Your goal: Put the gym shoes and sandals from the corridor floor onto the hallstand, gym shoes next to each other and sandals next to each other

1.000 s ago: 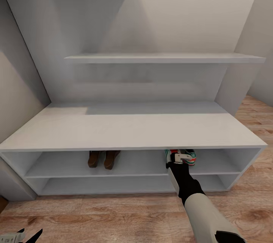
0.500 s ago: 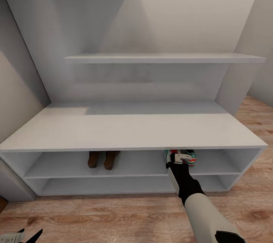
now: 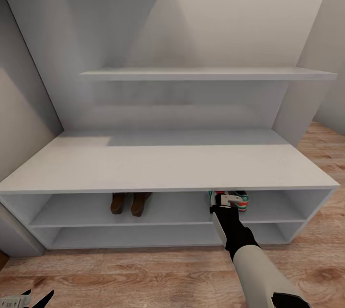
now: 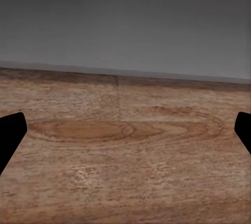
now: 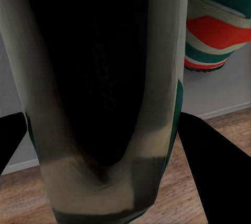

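Note:
The hallstand (image 3: 167,164) stands in front of me, a low white-grey bench with two open shelves. Both sandals (image 3: 130,202) stand side by side on its upper shelf, left of middle. My right gripper (image 3: 224,201) reaches into the same shelf further right, shut on a gym shoe (image 5: 99,77) whose dark opening faces the wrist camera. Its fingers (image 5: 209,156) press on the shoe's sides. The other gym shoe (image 5: 214,30), with its red and green heel, sits right beside it on the shelf (image 3: 241,201). My left gripper (image 3: 37,297) hangs open low over the corridor floor (image 4: 125,130), holding nothing.
A floating shelf (image 3: 206,74) crosses the tall back panel above the bench top. Walls close in at the left and the right. The lower shelf (image 3: 134,236) holds nothing. Wood-plank floor (image 3: 143,279) runs along the front of the unit.
The head view has moved very slightly closer to the hallstand. Neither arm nor any shoe has visibly moved.

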